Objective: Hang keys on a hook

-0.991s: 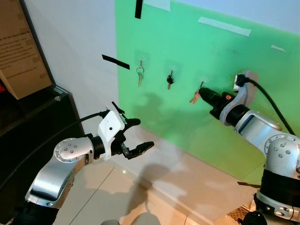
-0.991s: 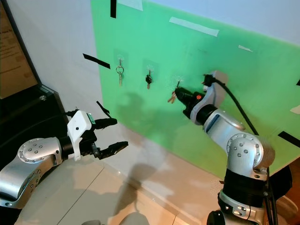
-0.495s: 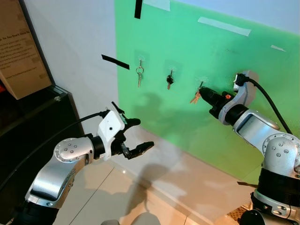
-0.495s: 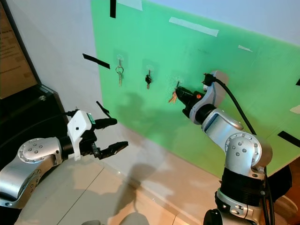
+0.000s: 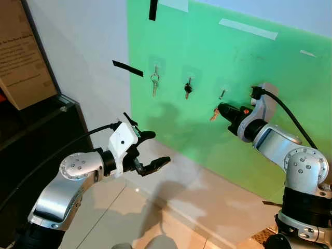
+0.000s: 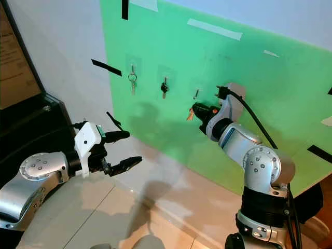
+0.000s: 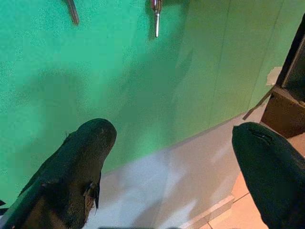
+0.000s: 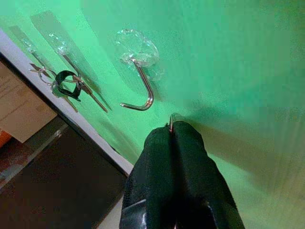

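The right gripper [image 5: 222, 110], pinched shut on the keys [image 5: 213, 114], has dropped just below the empty hook [image 8: 138, 88], so hanging needs another try; the left gripper [image 5: 154, 149] hangs open

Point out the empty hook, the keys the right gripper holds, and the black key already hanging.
empty hook [image 8: 143, 90]: right wrist view, on its bent metal shank.
keys [image 5: 214, 114]: left eye view, on the blades hanging ahead of the right gripper [image 5: 224, 110].
black key [image 5: 188, 88]: left eye view, on its dark head.
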Motion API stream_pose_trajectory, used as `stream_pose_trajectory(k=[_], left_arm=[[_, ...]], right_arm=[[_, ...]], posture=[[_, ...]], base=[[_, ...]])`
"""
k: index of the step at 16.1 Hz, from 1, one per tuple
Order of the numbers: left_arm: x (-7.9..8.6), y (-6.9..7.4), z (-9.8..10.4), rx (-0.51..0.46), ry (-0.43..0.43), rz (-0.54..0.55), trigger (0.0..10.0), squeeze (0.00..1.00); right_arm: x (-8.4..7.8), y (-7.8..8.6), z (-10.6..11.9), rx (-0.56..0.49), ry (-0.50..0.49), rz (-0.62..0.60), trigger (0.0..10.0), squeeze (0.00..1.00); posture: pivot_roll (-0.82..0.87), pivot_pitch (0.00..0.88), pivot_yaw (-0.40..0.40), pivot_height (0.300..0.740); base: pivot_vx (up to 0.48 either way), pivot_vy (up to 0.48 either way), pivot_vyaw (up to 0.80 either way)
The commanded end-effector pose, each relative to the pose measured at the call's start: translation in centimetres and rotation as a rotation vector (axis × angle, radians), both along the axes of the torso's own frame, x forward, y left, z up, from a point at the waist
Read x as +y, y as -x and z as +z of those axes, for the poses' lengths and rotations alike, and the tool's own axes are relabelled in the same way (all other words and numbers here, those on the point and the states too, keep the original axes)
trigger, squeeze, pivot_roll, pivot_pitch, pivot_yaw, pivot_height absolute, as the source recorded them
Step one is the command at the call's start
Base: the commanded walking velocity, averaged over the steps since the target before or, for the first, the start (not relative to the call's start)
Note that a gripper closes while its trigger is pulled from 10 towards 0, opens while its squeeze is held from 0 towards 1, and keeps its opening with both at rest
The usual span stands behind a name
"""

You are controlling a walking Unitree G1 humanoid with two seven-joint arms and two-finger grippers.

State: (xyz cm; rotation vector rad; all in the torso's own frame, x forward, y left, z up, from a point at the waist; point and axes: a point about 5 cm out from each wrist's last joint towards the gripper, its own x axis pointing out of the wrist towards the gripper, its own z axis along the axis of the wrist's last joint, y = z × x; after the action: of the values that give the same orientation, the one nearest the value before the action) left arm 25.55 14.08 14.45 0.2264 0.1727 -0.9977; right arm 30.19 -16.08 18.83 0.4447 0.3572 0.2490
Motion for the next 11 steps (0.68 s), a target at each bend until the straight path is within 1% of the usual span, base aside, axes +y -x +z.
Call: stream_pose_trajectory(k=[1, 4, 5, 6, 7, 8, 9, 10, 11], left_arm=[[-0.3, 0.0, 0.2, -0.015, -0.005, -0.013, 10.0, 0.00], [-0.2, 0.0, 0.3, -0.016, -0.007, -0.012, 10.0, 0.00], [-0.2, 0.0, 0.2, -0.016, -0.008, -0.012, 10.0, 0.00], [-0.2, 0.0, 0.2, -0.016, -0.009, -0.013, 10.0, 0.00], [-0.2, -0.1, 0.3, -0.016, -0.009, -0.014, 10.0, 0.00], [-0.3, -0.1, 0.3, -0.022, -0.009, -0.018, 10.0, 0.00], [-0.6, -0.4, 0.4, -0.031, -0.009, -0.023, 10.0, 0.00], [-0.7, -0.4, 0.4, -0.031, -0.003, -0.027, 10.0, 0.00], [-0.9, -0.4, 0.3, -0.028, 0.002, -0.029, 10.0, 0.00]], right_arm=[[-0.3, 0.1, 0.0, -0.006, 0.028, -0.011, 10.0, 0.00], [-0.1, 0.4, 0.8, -0.064, 0.036, 0.037, 10.0, 0.00], [-0.3, 0.6, 1.1, -0.082, 0.053, 0.054, 10.0, 0.00], [-0.6, 0.9, 1.3, -0.098, 0.140, 0.099, 10.0, 0.00], [-0.7, 1.1, 1.4, -0.102, 0.201, 0.131, 10.0, 0.00], [-0.8, 1.6, 1.3, -0.101, 0.347, 0.198, 10.0, 0.00], [-0.8, 2.9, 0.5, -0.073, 0.648, 0.376, 10.0, 0.00], [-0.7, 4.1, -0.4, -0.018, 0.785, 0.508, 10.0, 0.00], [-1.0, 5.9, -1.8, 0.072, 0.914, 0.673, 10.0, 0.00]], posture=[[0.06, 0.000, -0.113, 0.740], [0.06, 0.000, -0.111, 0.740], [0.06, 0.000, -0.111, 0.740], [0.06, 0.000, -0.111, 0.740], [0.05, 0.000, -0.102, 0.740], [0.05, 0.000, -0.102, 0.740], [0.03, 0.000, -0.096, 0.740], [0.03, 0.000, -0.096, 0.740], [0.01, 0.000, -0.095, 0.740]], base=[[0.000, 0.000, 0.00], [0.000, 0.000, 0.00], [0.000, 0.000, 0.00], [0.000, 0.000, 0.00], [0.000, 0.000, 0.00], [0.000, 0.000, 0.00], [0.000, 0.000, 0.00], [0.000, 0.000, 0.00], [0.000, 0.000, 0.00]])
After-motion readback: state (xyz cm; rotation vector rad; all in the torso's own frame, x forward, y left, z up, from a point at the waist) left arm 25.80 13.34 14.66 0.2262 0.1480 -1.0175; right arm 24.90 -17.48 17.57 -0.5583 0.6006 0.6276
